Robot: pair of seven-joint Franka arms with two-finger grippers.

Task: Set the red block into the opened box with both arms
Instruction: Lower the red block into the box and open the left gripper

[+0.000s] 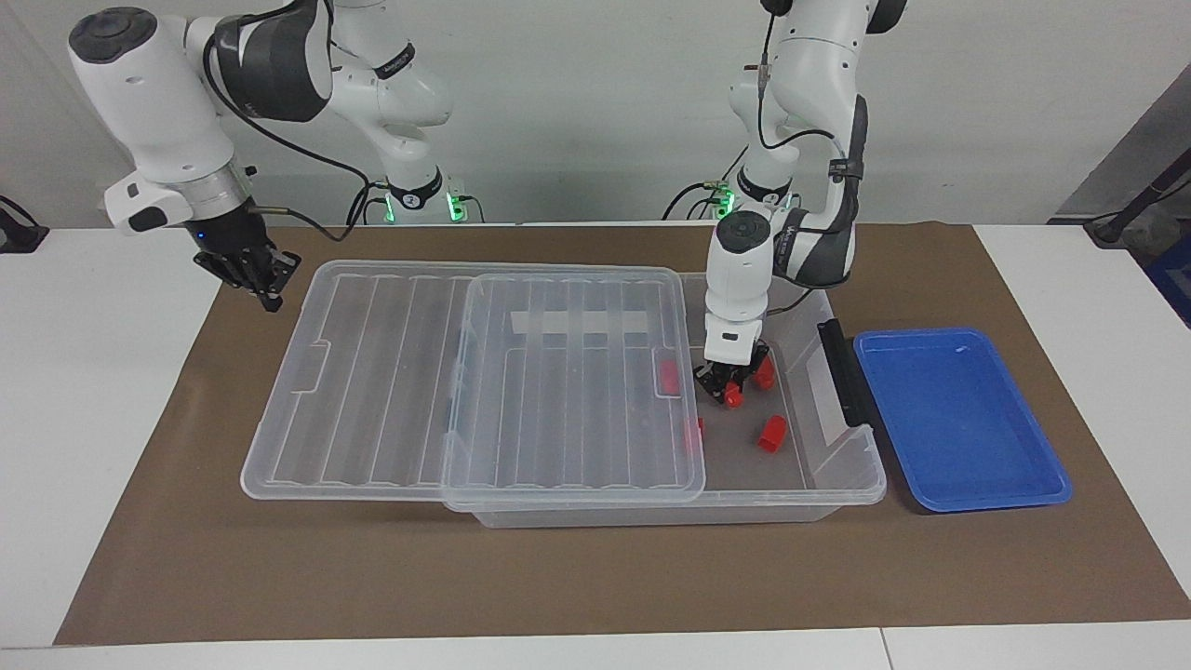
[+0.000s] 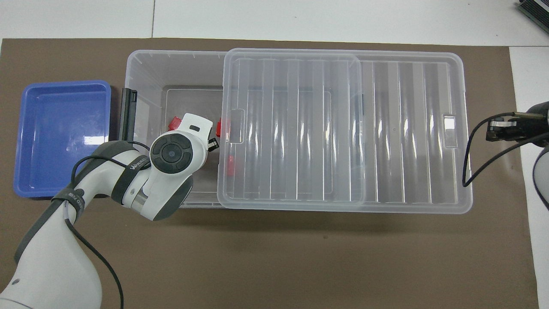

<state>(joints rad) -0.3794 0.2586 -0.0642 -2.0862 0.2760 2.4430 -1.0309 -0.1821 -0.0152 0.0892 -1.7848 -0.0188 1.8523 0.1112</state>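
My left gripper [image 1: 729,391] is low inside the uncovered end of the clear box [image 1: 842,484], shut on a small red block [image 1: 734,401]. In the overhead view the left arm's wrist hides that block. A second red block [image 1: 765,372] lies on the box floor just beside the gripper, and a third red block [image 1: 771,433] [image 2: 173,123] lies farther from the robots. Two more red blocks [image 1: 668,375] [image 1: 693,434] show through the lid's edge. My right gripper [image 1: 268,290] [image 2: 493,131] hangs shut and empty over the mat, off the lid's end toward the right arm's end of the table.
The ribbed clear lid [image 1: 372,391] [image 2: 407,128] is slid toward the right arm's end and covers most of the box. A black handle [image 1: 842,372] sits on the box's open end. A shallow blue tray [image 1: 958,419] [image 2: 60,137] lies beside that end on the brown mat.
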